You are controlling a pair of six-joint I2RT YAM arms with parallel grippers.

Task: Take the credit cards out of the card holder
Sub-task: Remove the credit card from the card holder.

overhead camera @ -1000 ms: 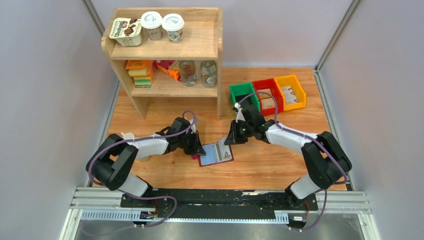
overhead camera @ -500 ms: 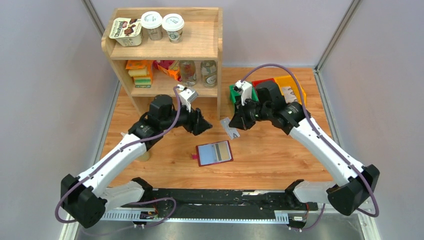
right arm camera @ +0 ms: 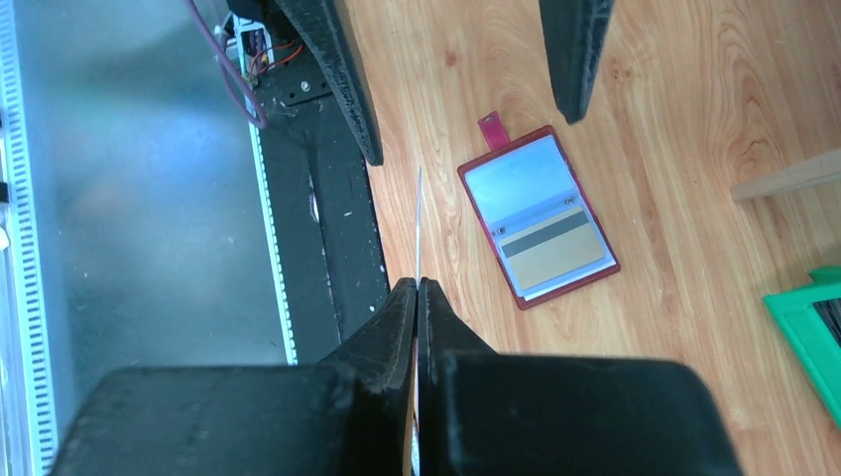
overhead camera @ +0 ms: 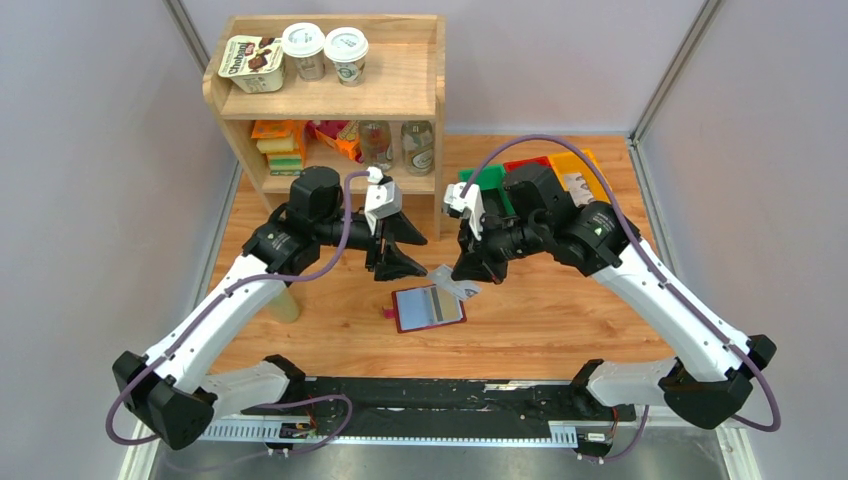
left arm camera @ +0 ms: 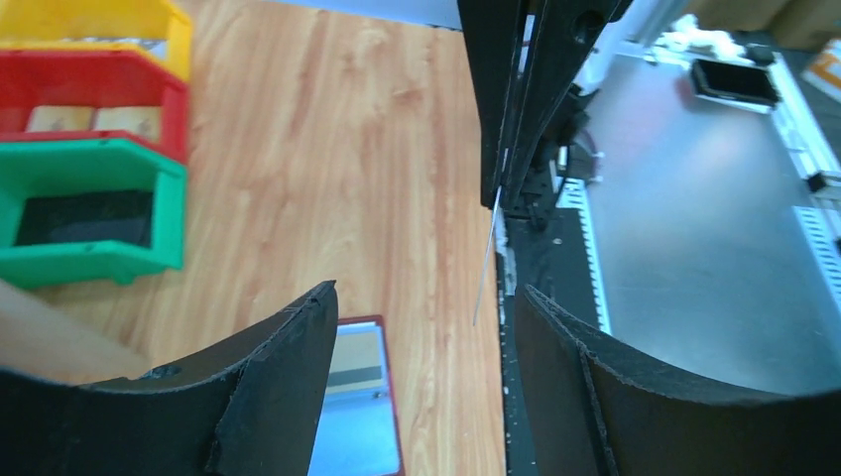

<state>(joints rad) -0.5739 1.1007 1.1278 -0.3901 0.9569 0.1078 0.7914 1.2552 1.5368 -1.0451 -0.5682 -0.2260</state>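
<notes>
The card holder [overhead camera: 428, 309] lies open and flat on the table [overhead camera: 560, 322], unmoved from half a second ago, with a striped card [right arm camera: 551, 249] in one sleeve. A second card [overhead camera: 455, 284] is pinched edge-on between the closed fingers of the right gripper [overhead camera: 468, 272]. It hangs just off the holder's far right corner, higher than before. The left gripper [overhead camera: 403, 250] hovers beyond the holder's far edge, spread wide and empty, and it has turned since then. A green bin [left arm camera: 99, 157] sits well beyond.

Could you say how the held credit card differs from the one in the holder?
The held card is pinched in the right gripper; the sleeved card lies flat in the card holder. The held card looks pale grey; the sleeved card tan, dark-striped. Both are rectangular.
</notes>
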